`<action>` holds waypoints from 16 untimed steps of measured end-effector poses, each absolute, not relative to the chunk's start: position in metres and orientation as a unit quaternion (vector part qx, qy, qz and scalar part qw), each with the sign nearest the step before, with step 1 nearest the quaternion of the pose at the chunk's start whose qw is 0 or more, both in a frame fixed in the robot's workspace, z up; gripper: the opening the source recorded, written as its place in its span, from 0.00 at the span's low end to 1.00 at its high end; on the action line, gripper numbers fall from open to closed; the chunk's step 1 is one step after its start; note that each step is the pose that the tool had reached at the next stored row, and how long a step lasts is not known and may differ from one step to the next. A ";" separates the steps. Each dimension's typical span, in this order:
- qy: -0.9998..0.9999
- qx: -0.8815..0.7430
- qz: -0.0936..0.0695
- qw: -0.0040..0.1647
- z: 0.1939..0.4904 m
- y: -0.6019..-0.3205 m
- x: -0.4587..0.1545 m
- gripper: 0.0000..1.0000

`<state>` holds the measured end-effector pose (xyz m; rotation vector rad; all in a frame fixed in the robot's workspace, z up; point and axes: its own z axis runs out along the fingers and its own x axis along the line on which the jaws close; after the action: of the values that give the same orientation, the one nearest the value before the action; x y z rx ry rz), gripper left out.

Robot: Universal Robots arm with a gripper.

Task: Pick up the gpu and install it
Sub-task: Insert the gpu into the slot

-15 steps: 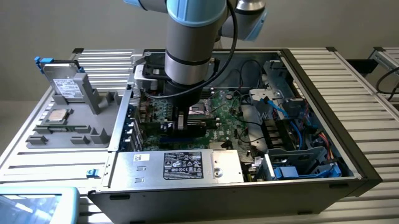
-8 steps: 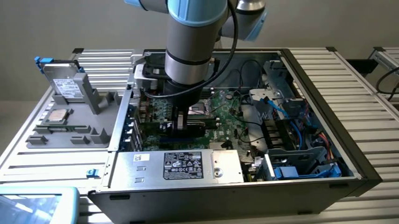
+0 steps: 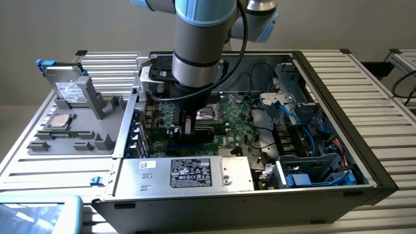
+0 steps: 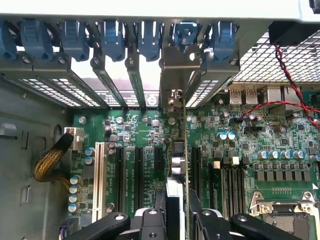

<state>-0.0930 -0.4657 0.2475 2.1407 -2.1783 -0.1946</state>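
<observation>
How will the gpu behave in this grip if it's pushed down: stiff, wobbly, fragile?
Probably stiff: the gpu is a circuit board ending in a metal bracket. Being thin and held edge-on in the gripper, it may pivot if pushed off-centre. Likely fragile: exposed components line its face.

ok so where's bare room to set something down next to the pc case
Free: the slatted table on the exterior view's right of the case. Crowded: inside the case, with cables, the gripper and gpu; the grey fixture on that view's left holds parts.

Slatted metal table (image 3: 373,83), open computer case (image 3: 227,205), grey parts holder (image 3: 104,108)
</observation>
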 end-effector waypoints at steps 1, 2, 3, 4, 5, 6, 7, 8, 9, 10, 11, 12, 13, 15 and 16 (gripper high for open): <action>-0.711 0.699 -0.064 0.041 0.247 -0.466 -0.093 0.28; -0.711 0.699 -0.064 0.041 0.247 -0.466 -0.093 0.28; -0.711 0.699 -0.064 0.041 0.247 -0.466 -0.093 0.28; -0.711 0.699 -0.064 0.041 0.247 -0.466 -0.093 0.28; -0.711 0.699 -0.064 0.041 0.247 -0.466 -0.093 0.28; -0.711 0.699 -0.064 0.041 0.247 -0.466 -0.093 0.28; -0.711 0.699 -0.064 0.041 0.247 -0.466 -0.093 0.28; -0.711 0.699 -0.064 0.041 0.247 -0.466 -0.092 0.28; -0.711 0.699 -0.064 0.041 0.247 -0.466 -0.092 0.28; -0.711 0.699 -0.063 0.041 0.247 -0.466 -0.092 0.28; -0.711 0.699 -0.063 0.041 0.247 -0.466 -0.092 0.28; -0.711 0.699 -0.064 0.041 0.247 -0.466 -0.092 0.28; -0.711 0.699 -0.065 0.043 0.247 -0.466 -0.092 0.28; -0.711 0.699 -0.067 0.044 0.246 -0.466 -0.092 0.28; -0.711 0.698 -0.068 0.045 0.246 -0.466 -0.091 0.28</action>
<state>-0.0914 -0.4656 0.2465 2.1334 -2.1717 -0.2064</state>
